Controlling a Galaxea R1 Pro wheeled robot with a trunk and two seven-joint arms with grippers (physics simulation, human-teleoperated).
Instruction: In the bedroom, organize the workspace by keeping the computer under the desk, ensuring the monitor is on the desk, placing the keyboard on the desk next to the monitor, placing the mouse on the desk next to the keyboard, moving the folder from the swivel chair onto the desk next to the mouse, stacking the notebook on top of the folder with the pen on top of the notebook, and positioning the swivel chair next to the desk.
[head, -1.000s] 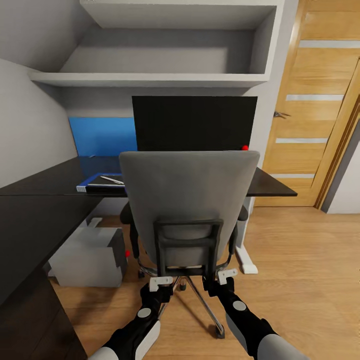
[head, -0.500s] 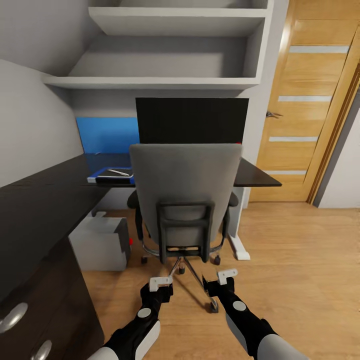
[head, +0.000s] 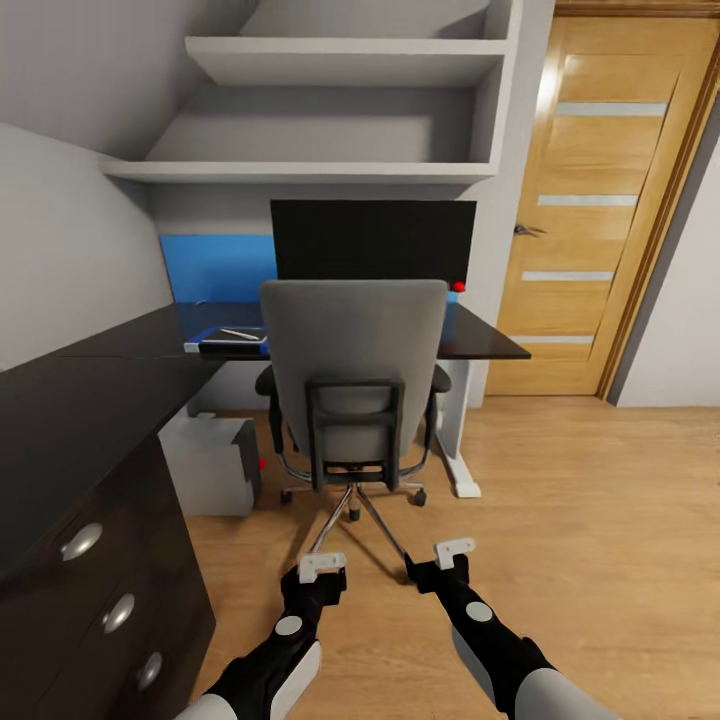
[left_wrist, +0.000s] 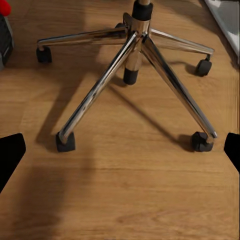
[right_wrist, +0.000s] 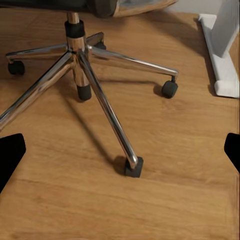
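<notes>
**A:** Grey chair back is sitting dead centre of the head view — the swivel chair (head: 352, 385) is tucked in against the tabletop (head: 110, 385), with the monitor (head: 372, 240) standing right behind it. Blue folder (head: 222, 345) is lying on the tabletop at centre left, something dark and a pale pen-like thing on top, too small to call. The computer (head: 212, 462) is sitting on the floor under the desk, lower left of the chair.

**B:** So what's happening with the arms?

**A:** Left gripper (head: 322, 567) and right gripper (head: 455, 551) are hanging low at the bottom of the frame, apart from the chair. Jaws are spread wide on both, holding nothing.

**B:** Reads like the chair step is wrapping up?

**A:** That's my guess. Can't spot the keyboard or mouse behind the chair though, so next I'd be checking those.

**B:** Wrist cams adding anything?

**A:** Both are looking down at the chrome base (left_wrist: 135, 60) and castors on the wood floor (left_wrist: 120, 200). The right one is also catching the desk's white foot (right_wrist: 220, 55).
</notes>
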